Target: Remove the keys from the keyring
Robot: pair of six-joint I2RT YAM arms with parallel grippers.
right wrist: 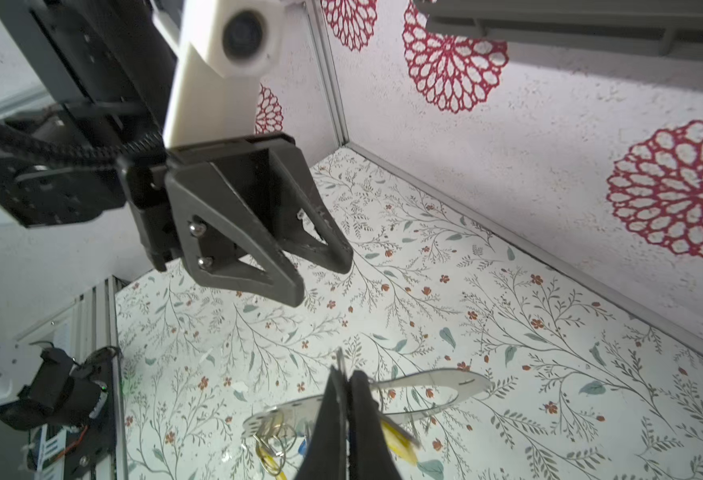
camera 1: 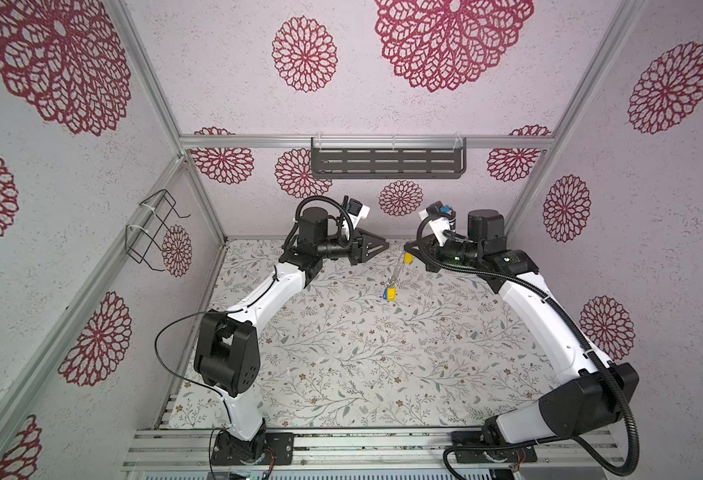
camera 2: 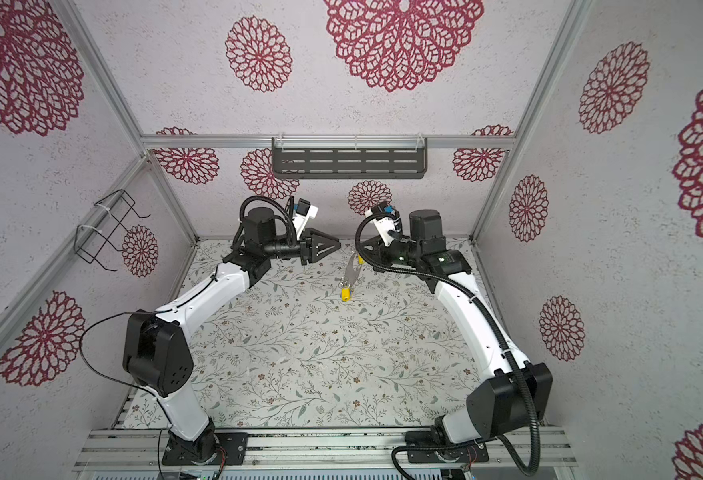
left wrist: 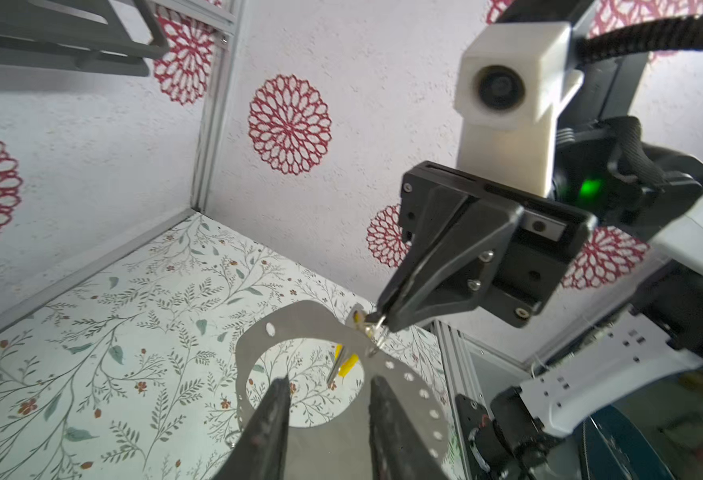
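1 keyring (left wrist: pixel 299 322) bears 2 yellow keys (camera 1: pixel 408 259), 1 blue key (camera 1: pixel 385 295)

White textured walls (camera 1: pixel 225 75), printed with crimson rosettes (camera 1: pixel 304 54), meet at silver aluminium rails (camera 1: pixel 250 142). A grey slotted metal shelf (camera 1: pixel 387 164) hangs on the back wall, a black wire rack (camera 1: pixel 154 228) on the left. The desk (camera 1: pixel 341 374) wears a pale leafy print.
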